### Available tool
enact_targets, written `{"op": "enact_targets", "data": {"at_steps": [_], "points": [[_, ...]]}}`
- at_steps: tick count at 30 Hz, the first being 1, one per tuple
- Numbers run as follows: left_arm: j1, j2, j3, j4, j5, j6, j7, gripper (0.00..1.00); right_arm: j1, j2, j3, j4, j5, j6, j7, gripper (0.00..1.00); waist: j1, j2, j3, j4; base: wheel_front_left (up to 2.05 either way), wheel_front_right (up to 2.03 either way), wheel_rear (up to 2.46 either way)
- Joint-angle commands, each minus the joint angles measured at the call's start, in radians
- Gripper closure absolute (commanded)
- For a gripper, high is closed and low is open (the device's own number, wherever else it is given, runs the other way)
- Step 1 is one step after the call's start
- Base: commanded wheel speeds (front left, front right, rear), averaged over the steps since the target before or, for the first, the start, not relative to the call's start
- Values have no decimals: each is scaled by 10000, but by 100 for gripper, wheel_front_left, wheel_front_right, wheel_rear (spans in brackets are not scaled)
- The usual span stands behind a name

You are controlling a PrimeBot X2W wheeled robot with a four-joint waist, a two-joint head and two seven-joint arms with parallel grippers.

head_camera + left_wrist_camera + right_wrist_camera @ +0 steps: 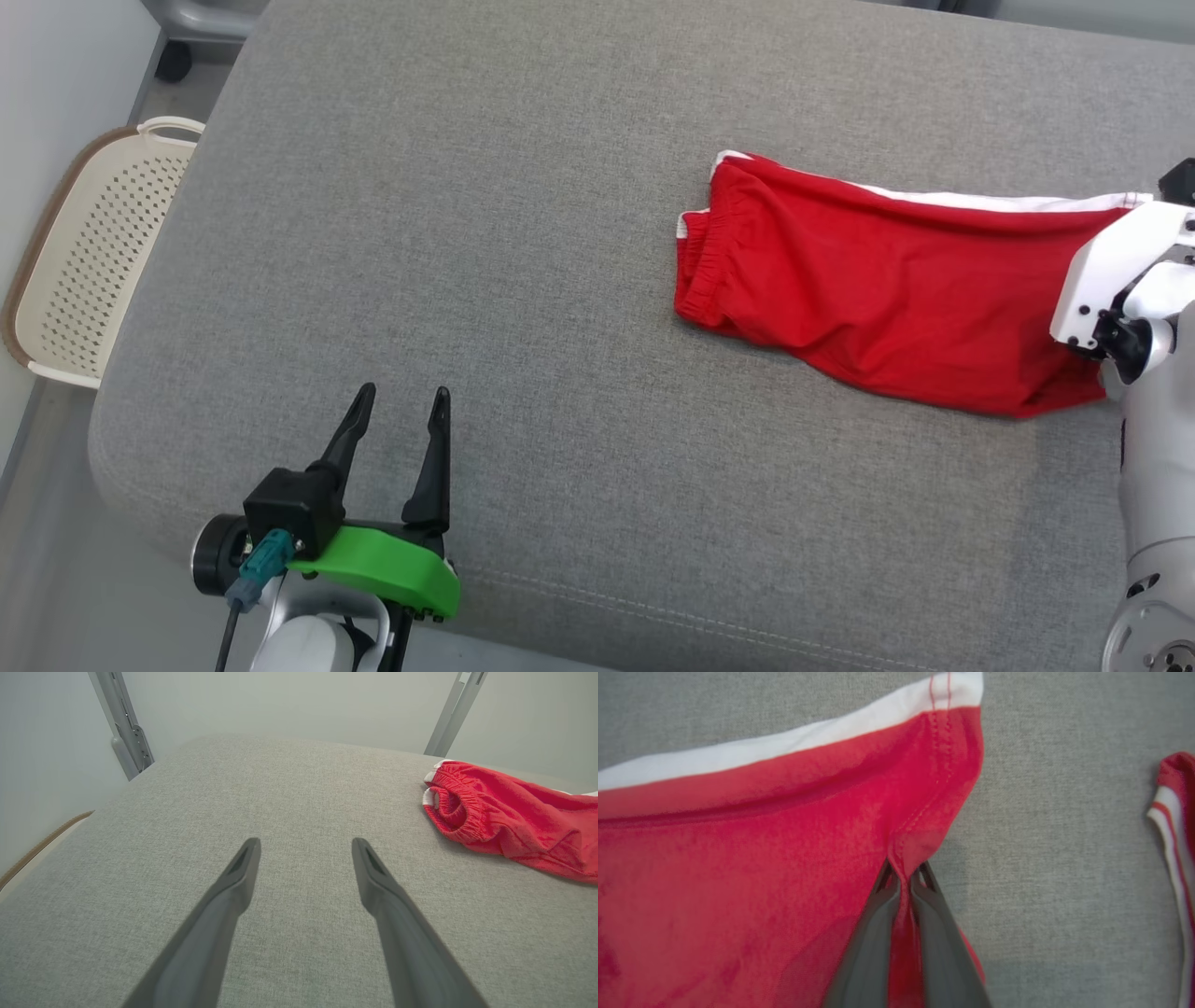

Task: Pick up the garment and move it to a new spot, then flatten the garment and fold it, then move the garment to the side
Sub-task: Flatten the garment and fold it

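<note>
Right gripper (903, 873) pinches a stitched hem of the red shorts (887, 289), smooth white-striped cloth lying at the head view's right on the grey woven cushion (467, 233). Left gripper (403, 392), lower left, gapes empty.

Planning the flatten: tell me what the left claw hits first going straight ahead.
From the left claw, likely only bare grey cushion; the red garment lies right of that line, though tilt is hard to judge.

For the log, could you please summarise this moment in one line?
right gripper: shut on red shorts | left gripper: open, empty
</note>
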Motion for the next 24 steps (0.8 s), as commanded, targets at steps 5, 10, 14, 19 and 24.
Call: {"op": "enact_targets", "data": {"at_steps": [5, 10, 14, 19, 24], "points": [[9, 16, -42, 20, -71, 81, -54, 0, -21, -365, 36, -173, -401, -19, 63, 100, 0, 0, -274, -64, 0, 0, 0], [111, 46, -71, 45, -121, 126, -18, 0, -140, -462, 151, -388, -712, -18, 146, 100, 0, 0, -481, -83, 0, 0, 0], [184, 7, -97, 99, -177, 154, -53, 0, -281, -229, 430, -433, -619, -18, 263, 100, 0, 0, -687, -53, 0, 0, 0], [271, -30, -140, 179, -246, 167, -82, 0, -411, 88, 1236, -348, -291, -18, 430, 100, 0, 0, -965, 34, 0, 0, 0], [361, -29, -187, 246, -323, 158, -80, 0, -543, 373, 2133, -218, 242, -16, 518, 100, 0, 0, -1233, 222, 0, 0, 0]]}}
